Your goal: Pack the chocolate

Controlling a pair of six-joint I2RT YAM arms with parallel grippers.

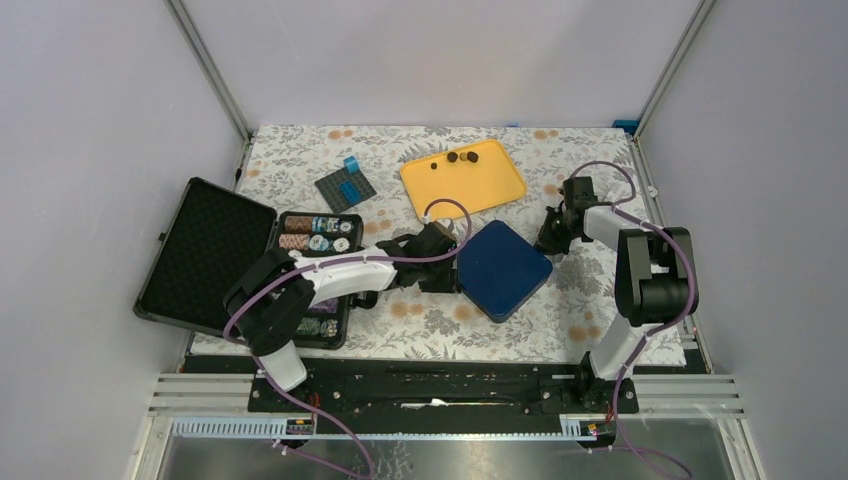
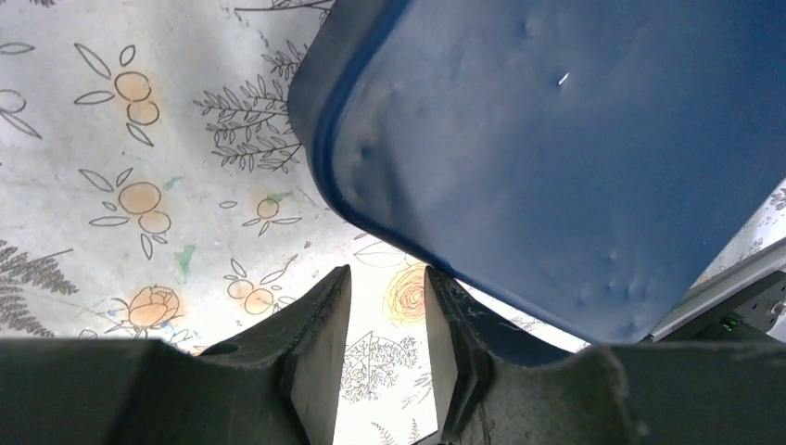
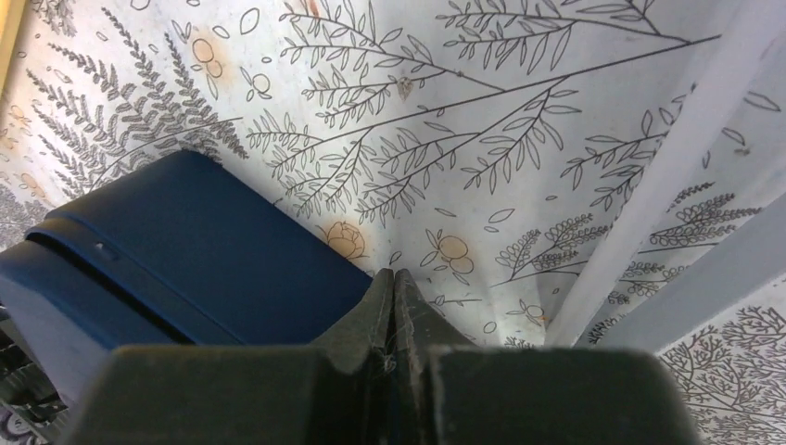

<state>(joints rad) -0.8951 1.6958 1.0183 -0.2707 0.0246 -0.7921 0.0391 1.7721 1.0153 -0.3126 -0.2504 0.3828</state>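
The chocolate (image 1: 466, 156) sits on the yellow tray (image 1: 485, 190) at the far side of the table (image 1: 420, 322). It is a few small dark bits close together, and none of it is in the blue box (image 1: 503, 268) yet. The box lies in the middle with its lid on. The left jaws are part way open with nothing in them, right by the left edge of the box. In the left wrist view one finger (image 2: 452, 338) looks tucked just under that edge, but I cannot tell if it touches. The right jaws are squeezed shut on nothing, just beside the far right side of the box. I think the job now is to get the lid off, and that is where it could go wrong. The box looks smooth, so a push from one side could make it slide on the cloth and not open. If the left jaws lift only one edge, the whole box could tip up. It could bump the yellow tray, and the little bits could roll off. The shut right jaws cannot grab, only press, and a press in the wrong spot could keep the lid stuck. The black case (image 1: 205, 255) of poker chips (image 1: 318, 232) is right under the left arm (image 1: 340, 270), so a big swing could knock it.
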